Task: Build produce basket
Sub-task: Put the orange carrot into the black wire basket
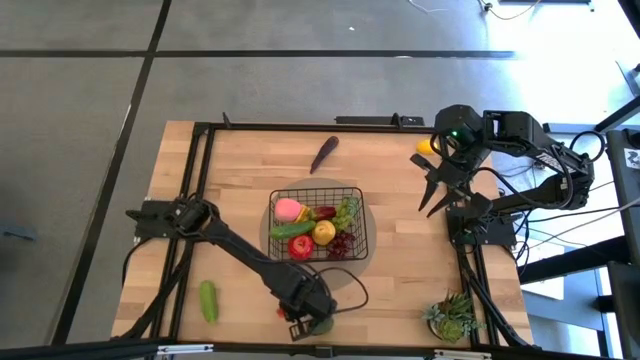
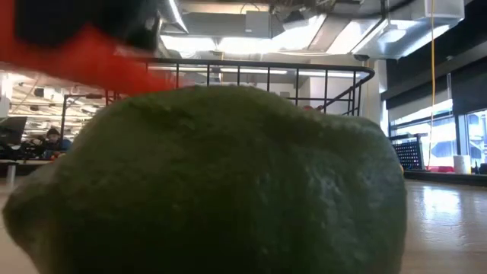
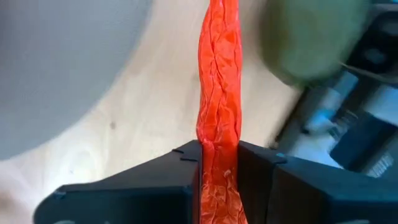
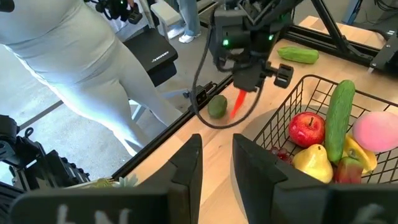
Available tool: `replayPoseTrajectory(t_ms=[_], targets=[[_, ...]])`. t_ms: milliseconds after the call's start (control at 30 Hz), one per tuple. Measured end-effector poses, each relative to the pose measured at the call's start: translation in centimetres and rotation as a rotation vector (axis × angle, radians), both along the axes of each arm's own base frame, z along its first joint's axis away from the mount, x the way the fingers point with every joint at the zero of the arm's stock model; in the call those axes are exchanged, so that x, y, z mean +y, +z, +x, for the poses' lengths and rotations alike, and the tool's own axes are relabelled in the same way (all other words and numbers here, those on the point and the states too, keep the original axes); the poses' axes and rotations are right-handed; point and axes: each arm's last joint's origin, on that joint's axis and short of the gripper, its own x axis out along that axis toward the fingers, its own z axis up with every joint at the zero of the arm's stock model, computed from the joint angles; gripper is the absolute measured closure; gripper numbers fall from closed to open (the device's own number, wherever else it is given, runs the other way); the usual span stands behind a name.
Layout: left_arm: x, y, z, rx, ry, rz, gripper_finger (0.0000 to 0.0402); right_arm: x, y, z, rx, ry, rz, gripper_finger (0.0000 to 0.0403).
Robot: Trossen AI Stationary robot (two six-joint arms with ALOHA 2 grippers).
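Basket (image 1: 361, 197): black wire one, mid-table, already loaded with a pink peach (image 1: 288, 209), a cucumber (image 1: 292, 229), an apple (image 1: 300, 247), a pear (image 1: 324, 233) and dark red grapes (image 1: 343, 243)

Chilli (image 3: 219, 106): the red one, pinched between the left gripper (image 1: 307, 322) fingers near the table's front edge, so it's out of the basket for now

Left pincer state: clamped on the chilli, jaws close together with the thin red skin squeezed between them; the long part of the chilli sticks out straight ahead of the fingertips

Key relation: from that pincer the basket sits just beyond and a bit toward the right arm's side, close but not touching. My guess is the next move is lift, swing over the rim, drop

Chilli axis: runs in line with the fingers, so it should go in nose first, I'd say

Nearer arm: the left one, easily, and it already has the chilli

Right gripper (image 4: 215, 163): parked up off the table by its own base, well away from the pincer, fingers apart with a gap and nothing in them

Lime-ish green fruit (image 2: 205, 183): right beside the left pincer on the wood, could get bumped

Leftovers: another cucumber (image 1: 208, 300) to the left pincer's outer side, eggplant (image 1: 324, 153) far past the basket
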Motion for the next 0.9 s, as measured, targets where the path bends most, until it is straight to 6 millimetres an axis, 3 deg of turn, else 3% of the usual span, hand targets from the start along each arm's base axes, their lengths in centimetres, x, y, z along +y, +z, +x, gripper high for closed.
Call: replayPoseTrajectory(t_ms=[167,400,533,700,900], targets=[[0.6,3.6,0.0,0.014,-0.053,0.001,0.0359,0.0,0.0,0.0,0.000,0.000,0.000,0.0319],[2.1,8.8,-1.7,0.115,-0.061,0.058,0.0359,0.0,0.0,0.0,0.000,0.001,0.001,0.0319],[3.3,11.5,-1.3,0.023,-0.036,0.038,0.0359,0.0,0.0,0.0,0.000,0.001,0.000,0.0319],[6.1,13.3,-1.3,-0.037,-0.008,0.060,0.0359,0.0,0.0,0.0,-0.003,0.000,-0.002,0.0319],[9.6,14.1,-0.4,-0.116,-0.135,0.093,0.0359,-0.3,0.1,0.4,-0.024,-0.060,-0.062,0.0319]])
